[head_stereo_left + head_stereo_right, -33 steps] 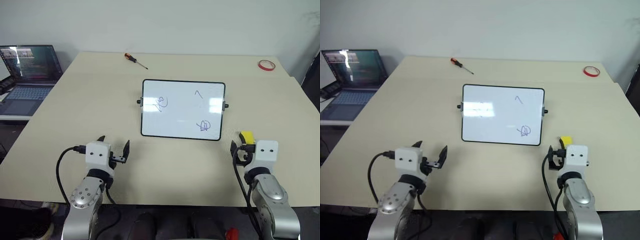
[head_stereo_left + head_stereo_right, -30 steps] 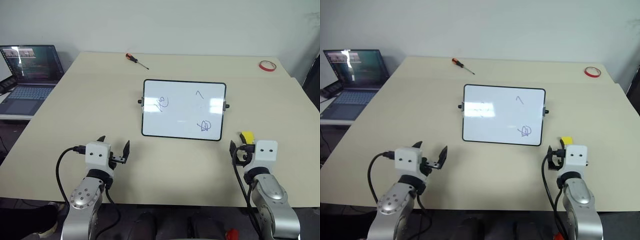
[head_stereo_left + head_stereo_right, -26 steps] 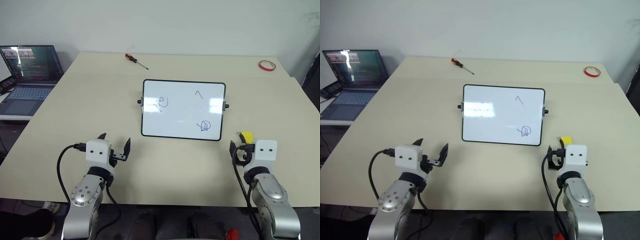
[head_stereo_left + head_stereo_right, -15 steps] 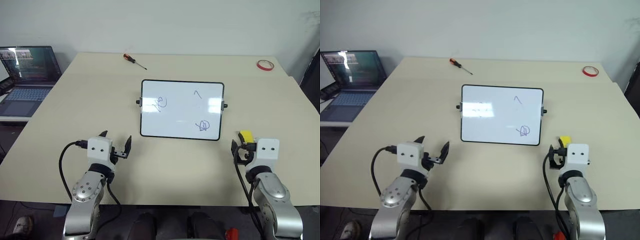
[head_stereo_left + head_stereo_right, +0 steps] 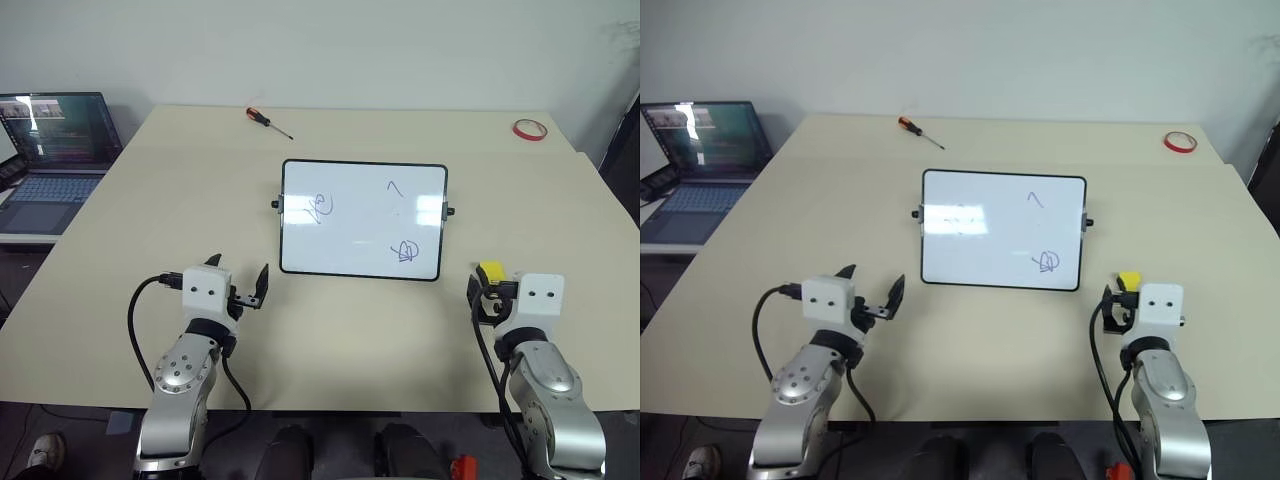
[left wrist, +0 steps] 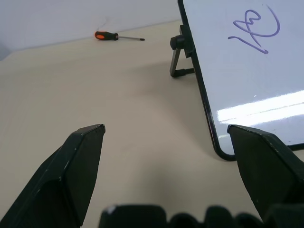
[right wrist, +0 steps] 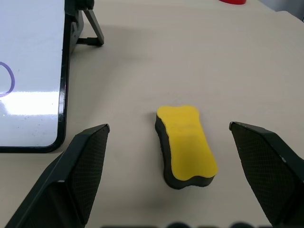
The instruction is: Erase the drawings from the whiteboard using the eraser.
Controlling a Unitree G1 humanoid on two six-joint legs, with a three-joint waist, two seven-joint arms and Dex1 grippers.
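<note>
Slightly nearer the whiteboard point(image 5: 362, 219) than before, the left gripper point(image 5: 238, 286) is held spread and empty. Beside the whiteboard's right edge, the eraser point(image 7: 185, 146) is seen lying on the table point(image 5: 150, 210), framed untouched between the right gripper's point(image 7: 178, 183) wide-spread fingers.

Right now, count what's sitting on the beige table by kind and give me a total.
Black-framed white whiteboard: 1
Yellow block eraser with black underside: 1
Orange-handled screwdriver: 1
Red tape ring: 1
Total: 4
</note>
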